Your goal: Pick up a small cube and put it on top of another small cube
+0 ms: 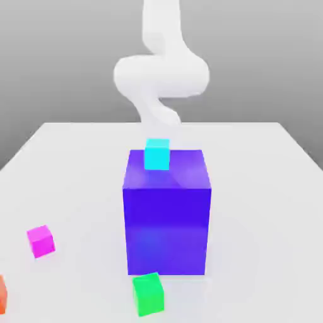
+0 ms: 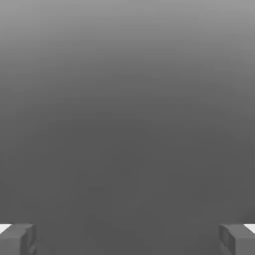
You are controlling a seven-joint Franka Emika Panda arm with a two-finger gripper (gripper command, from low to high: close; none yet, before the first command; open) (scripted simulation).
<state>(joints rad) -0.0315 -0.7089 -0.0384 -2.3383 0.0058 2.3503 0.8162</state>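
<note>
A white table spreads across the simulated scene, with the white robot arm curling above its far edge. At centre stands a big blue-violet cube, and a small cyan cube shows at its top far edge. A small green cube rests just in front of the big cube, near the table's front. The small magenta-pink cube sits on the table toward the exterior view's left, well apart from the big cube. An orange-red object is cut off at that view's left edge. In the hand view, the gripper holds nothing, its two grey fingertips spread wide apart.
</note>
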